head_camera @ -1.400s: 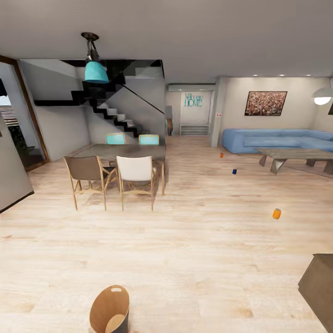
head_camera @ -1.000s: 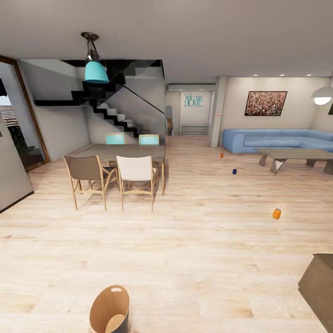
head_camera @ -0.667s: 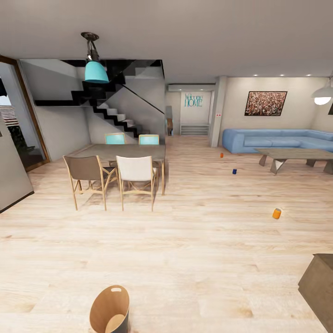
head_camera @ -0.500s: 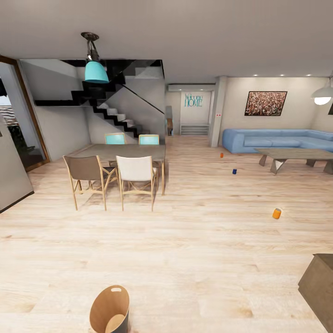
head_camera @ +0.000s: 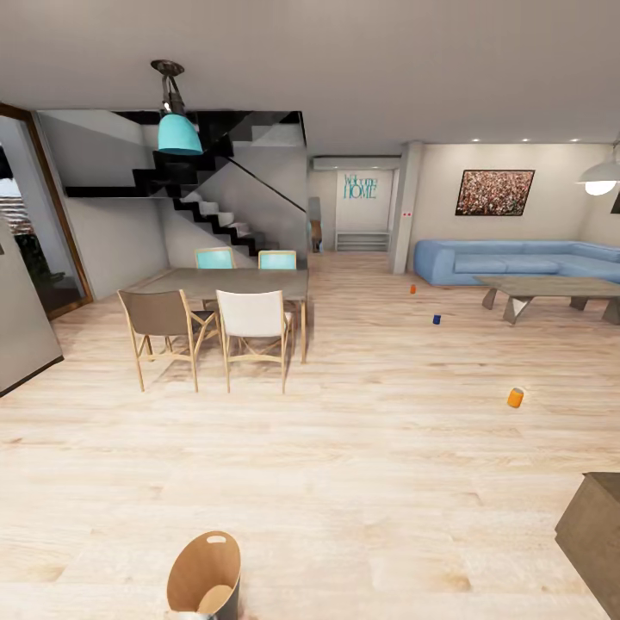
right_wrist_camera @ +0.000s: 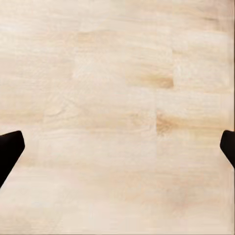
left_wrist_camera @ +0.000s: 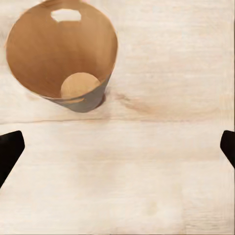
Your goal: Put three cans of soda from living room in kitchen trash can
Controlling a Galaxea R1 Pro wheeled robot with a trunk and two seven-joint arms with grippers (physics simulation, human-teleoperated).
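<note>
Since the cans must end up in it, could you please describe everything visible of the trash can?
The trash can is a round, tapered bin, grey outside, brown inside, with an oval handle cut-out near its rim. It stands upright on the wood floor with nothing else touching it. The left wrist view shows its bare round bottom: no cans inside.
</note>
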